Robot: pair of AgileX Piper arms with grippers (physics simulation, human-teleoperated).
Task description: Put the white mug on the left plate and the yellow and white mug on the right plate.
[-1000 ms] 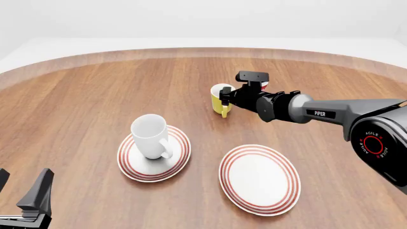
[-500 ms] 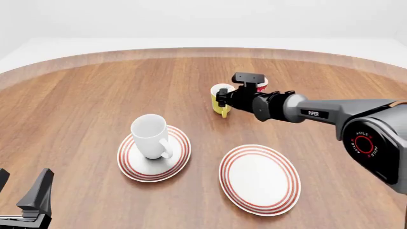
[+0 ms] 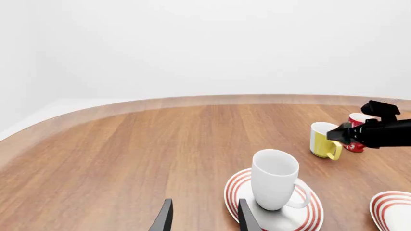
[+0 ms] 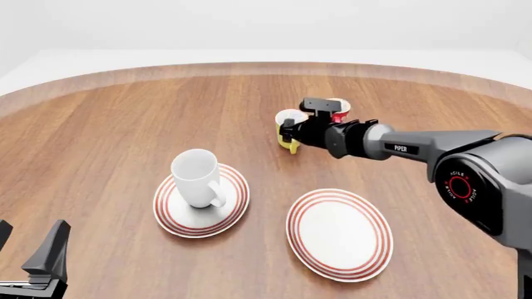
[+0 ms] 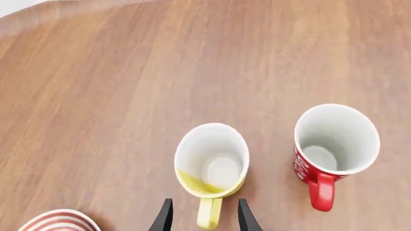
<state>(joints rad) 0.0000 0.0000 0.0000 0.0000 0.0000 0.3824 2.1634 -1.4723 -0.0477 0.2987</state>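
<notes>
Right claw has advanced over the last second; its open fingers now straddle the yellow and white mug's handle. Grasp imminent. The right plate lies well in front of the claw.

The white mug stands upright on the left plate; the right gripper reaches the yellow and white mug; the right plate lies bare.

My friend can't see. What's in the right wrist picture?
Seen from above, a small yellow mug with a white inside stands on the brown wooden table, its handle between the open right hand. A red cup stands apart beside it.
</notes>
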